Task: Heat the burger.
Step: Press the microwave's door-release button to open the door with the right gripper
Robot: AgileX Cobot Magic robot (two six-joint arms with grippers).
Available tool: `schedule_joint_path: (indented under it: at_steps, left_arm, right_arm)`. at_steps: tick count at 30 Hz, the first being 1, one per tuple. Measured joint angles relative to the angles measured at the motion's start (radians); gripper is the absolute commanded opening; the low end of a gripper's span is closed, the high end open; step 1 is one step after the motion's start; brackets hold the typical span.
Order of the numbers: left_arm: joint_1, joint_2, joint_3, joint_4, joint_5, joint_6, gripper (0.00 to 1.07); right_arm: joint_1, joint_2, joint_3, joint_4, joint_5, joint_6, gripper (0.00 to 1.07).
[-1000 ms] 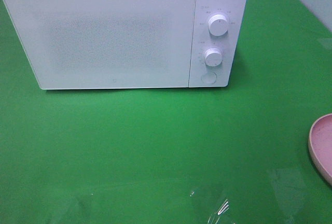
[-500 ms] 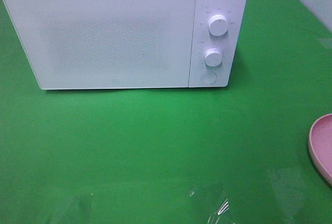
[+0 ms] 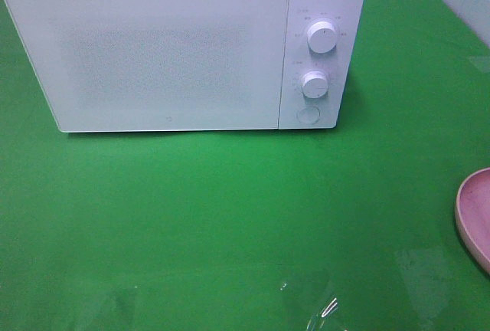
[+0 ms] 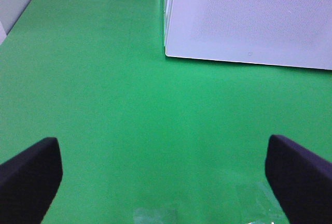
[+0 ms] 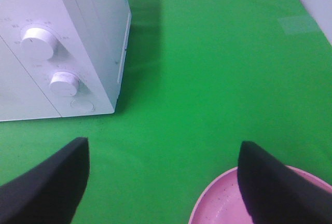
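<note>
The left gripper [image 4: 162, 156] and the right gripper [image 5: 163, 151] are released and hold nothing. The closed microwave [image 3: 153, 55] stands toward the far edge of the table [image 3: 230, 216], the pink plate [image 3: 476, 216] at its right edge.

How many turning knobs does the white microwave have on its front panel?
2, both on the microwave control panel at its right: the upper knob and the lower knob directly beneath it, above a flat round button. None seems hidden.
</note>
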Motion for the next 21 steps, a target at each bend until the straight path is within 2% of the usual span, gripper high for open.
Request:
schedule_joint_path:
  at_steps: [5, 14, 21]
  left_arm:
    - [0.000, 0.000, 0.000, 0.000, 0.000, 0.000, 0.99]
    - [0.000, 0.000, 0.000, 0.000, 0.000, 0.000, 0.99]
    - [0.000, 0.000, 0.000, 0.000, -0.001, 0.000, 0.99]
  right_arm:
    - [0.000, 0.094, 0.019, -0.025, -0.130, 0.000, 0.76]
    - [0.000, 0.203, 0.176, -0.031, -0.589, -0.013, 0.73]
    - [0.000, 0.331, 0.220, 0.011, -0.851, -0.112, 0.73]
